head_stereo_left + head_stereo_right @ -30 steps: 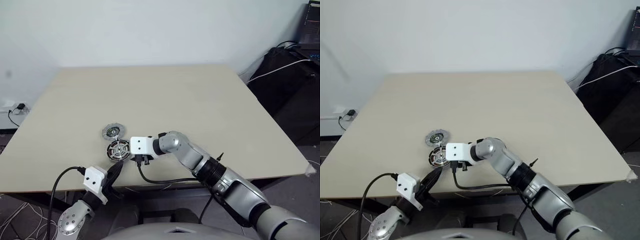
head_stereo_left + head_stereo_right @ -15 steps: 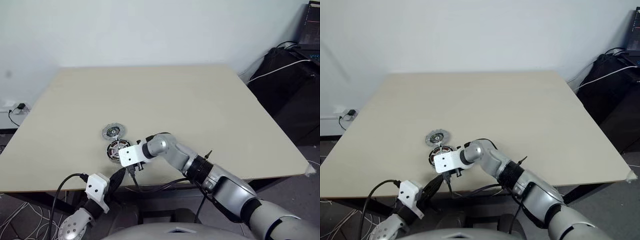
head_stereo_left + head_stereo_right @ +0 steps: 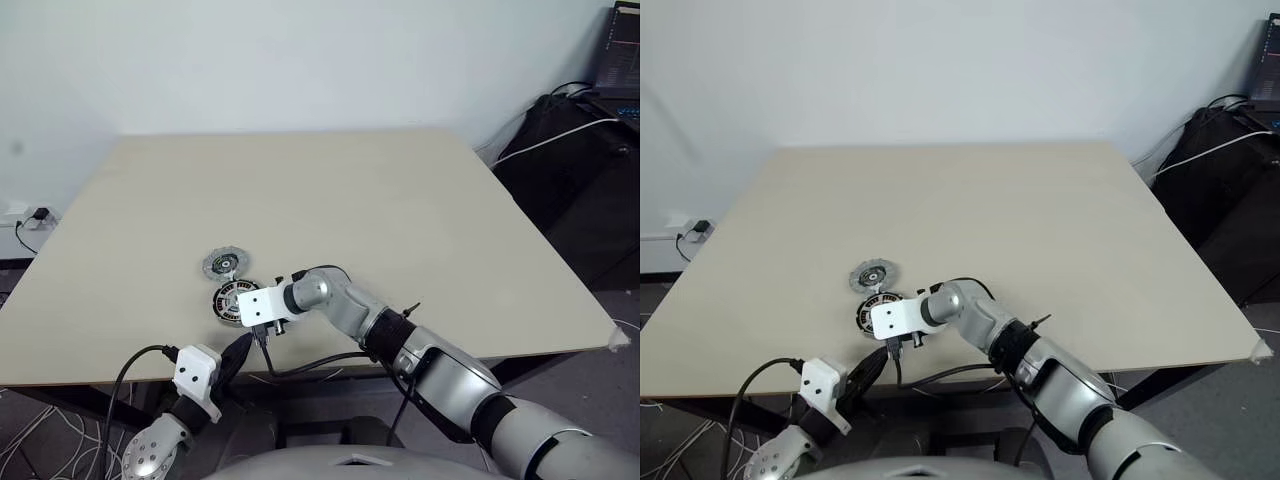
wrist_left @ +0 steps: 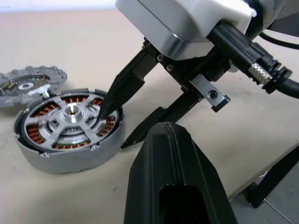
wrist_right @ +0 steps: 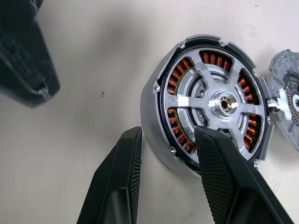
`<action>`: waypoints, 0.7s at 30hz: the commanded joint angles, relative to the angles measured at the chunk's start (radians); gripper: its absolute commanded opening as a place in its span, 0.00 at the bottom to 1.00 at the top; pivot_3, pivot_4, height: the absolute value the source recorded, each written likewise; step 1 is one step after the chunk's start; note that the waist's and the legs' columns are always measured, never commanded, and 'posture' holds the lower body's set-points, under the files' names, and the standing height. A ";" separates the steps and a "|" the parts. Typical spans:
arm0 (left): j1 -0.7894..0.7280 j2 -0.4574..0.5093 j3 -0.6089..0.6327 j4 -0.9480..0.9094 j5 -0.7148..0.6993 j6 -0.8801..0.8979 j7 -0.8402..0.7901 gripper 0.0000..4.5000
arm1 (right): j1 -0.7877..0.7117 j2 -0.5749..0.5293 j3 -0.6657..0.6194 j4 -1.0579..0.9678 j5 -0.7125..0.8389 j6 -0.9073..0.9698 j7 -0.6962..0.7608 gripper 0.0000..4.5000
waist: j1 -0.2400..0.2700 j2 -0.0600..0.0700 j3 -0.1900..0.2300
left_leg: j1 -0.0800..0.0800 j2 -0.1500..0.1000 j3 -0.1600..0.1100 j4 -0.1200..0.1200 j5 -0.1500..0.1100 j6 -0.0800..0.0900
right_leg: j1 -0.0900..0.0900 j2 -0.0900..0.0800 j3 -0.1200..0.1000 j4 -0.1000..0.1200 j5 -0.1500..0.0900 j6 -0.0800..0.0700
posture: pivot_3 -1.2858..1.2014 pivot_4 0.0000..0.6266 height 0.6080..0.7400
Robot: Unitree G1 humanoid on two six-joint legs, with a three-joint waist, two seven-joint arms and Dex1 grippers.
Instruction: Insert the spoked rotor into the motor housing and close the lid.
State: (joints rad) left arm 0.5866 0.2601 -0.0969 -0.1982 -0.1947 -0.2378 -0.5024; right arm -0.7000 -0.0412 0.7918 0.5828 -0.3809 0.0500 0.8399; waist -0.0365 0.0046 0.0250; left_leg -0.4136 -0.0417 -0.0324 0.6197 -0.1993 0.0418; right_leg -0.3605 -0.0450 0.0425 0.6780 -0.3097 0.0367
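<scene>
Beige and matte, the tabletop [image 3: 400,210] spreads below a plain white wall. Near its front-left edge sits the motor housing [image 5: 210,112], a round grey-rimmed can with copper-brown windings. The spoked rotor [image 4: 70,122], flat silver spokes around a small shiny hub, lies seated inside it. At the housing's 11 o'clock, just touching it, lies the lid [image 3: 222,264], a notched grey disc, dark centre up. The right gripper [image 4: 114,126] has its ribbed black fingers [image 5: 219,172] partly apart, straddling the housing wall, one tip on the rotor's face. The left gripper [image 3: 238,350] hangs at the front edge, fingers closed, empty.
</scene>
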 commanded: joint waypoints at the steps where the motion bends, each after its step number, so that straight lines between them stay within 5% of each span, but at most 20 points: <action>1: -0.001 -0.009 -0.004 -0.005 0.006 -0.039 0.004 0.00 | -0.035 0.014 -0.026 0.005 -0.014 -0.023 -0.016 0.42 | 0.000 0.000 0.000 | 0.000 0.000 0.000 0.000 0.000 0.000 | 0.000 0.000 0.000 0.000 0.000 0.000 | 0.52 0.00 1.00; 3: 0.000 -0.011 -0.005 -0.002 0.007 -0.042 0.007 0.00 | -0.033 0.016 -0.027 0.010 -0.018 -0.025 -0.018 0.38 | 0.000 0.000 0.000 | 0.000 0.000 0.000 0.000 0.000 0.000 | 0.000 0.000 0.000 0.000 0.000 0.000 | 0.52 0.00 1.00; 7: -0.002 -0.012 -0.005 -0.002 0.008 -0.041 0.011 0.00 | -0.030 0.018 -0.032 0.013 -0.024 -0.028 -0.024 0.15 | -0.001 0.001 0.000 | 0.000 0.000 0.000 0.000 0.000 0.000 | 0.000 0.000 0.000 0.001 0.000 0.000 | 0.52 0.00 1.00; 21: -0.029 -0.009 -0.018 -0.007 0.008 -0.023 0.021 0.00 | -0.018 0.000 -0.059 -0.002 -0.032 -0.004 -0.033 0.15 | 0.001 0.001 0.001 | 0.001 0.000 -0.001 0.000 0.000 0.000 | 0.001 0.000 -0.001 0.002 0.000 0.000 | 0.52 0.00 1.00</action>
State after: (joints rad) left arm 0.5644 0.2552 -0.1082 -0.1938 -0.1908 -0.2522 -0.4814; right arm -0.7026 -0.0309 0.7723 0.6081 -0.4046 0.0335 0.8188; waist -0.0351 0.0060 0.0263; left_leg -0.4124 -0.0418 -0.0337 0.6198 -0.1990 0.0413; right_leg -0.3598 -0.0446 0.0415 0.6800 -0.3096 0.0368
